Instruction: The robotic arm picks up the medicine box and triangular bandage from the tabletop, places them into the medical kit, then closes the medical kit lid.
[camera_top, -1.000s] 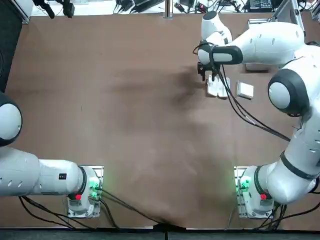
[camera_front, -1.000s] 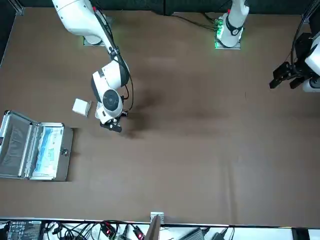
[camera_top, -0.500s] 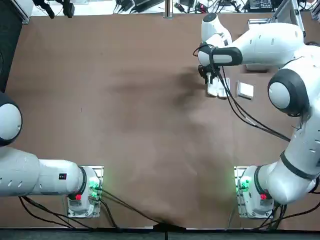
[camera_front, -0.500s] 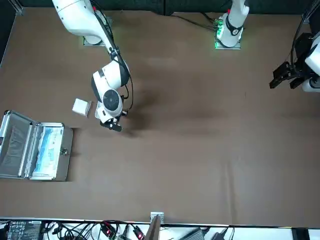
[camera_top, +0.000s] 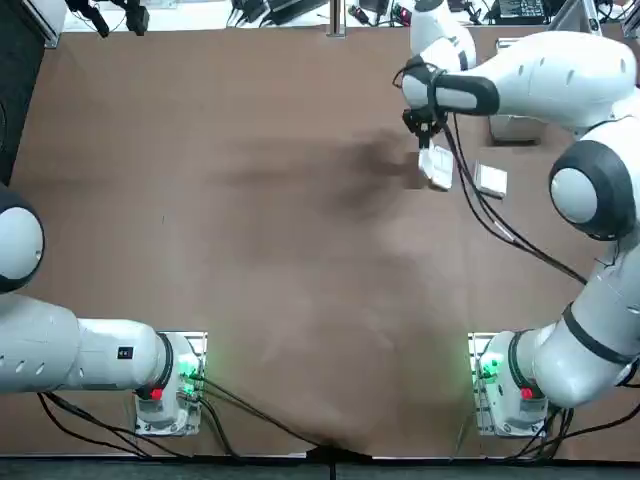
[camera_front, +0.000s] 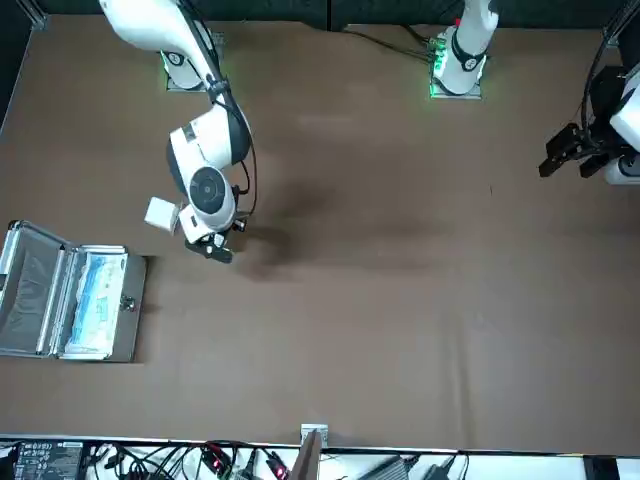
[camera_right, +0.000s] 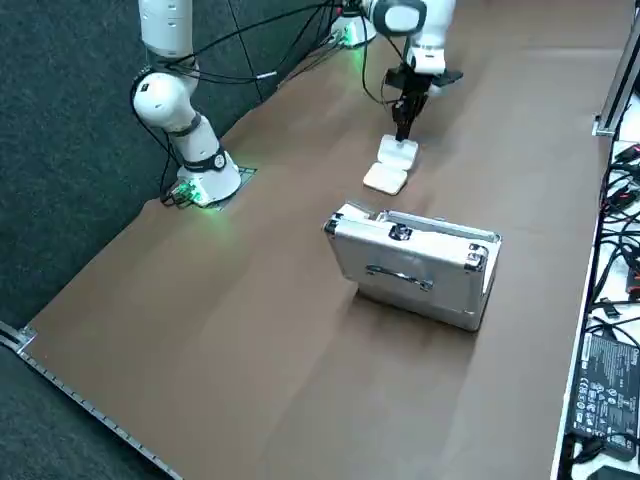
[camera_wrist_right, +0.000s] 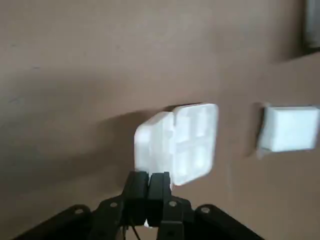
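While reaching over the table (camera_top: 250, 260) in the top view, holds the medicine box (camera_top: 436, 168) in the right gripper (camera_top: 424, 143), near the triangular bandage (camera_top: 491, 180). In the front view, shows the medical kit (camera_front: 102, 305) lying open. In the right side view, dangles the medicine box near the kit. In the right wrist view, pinches the medicine box's edge between fingertips (camera_wrist_right: 159, 186), beside the bandage.

Top and front views share the tabletop.
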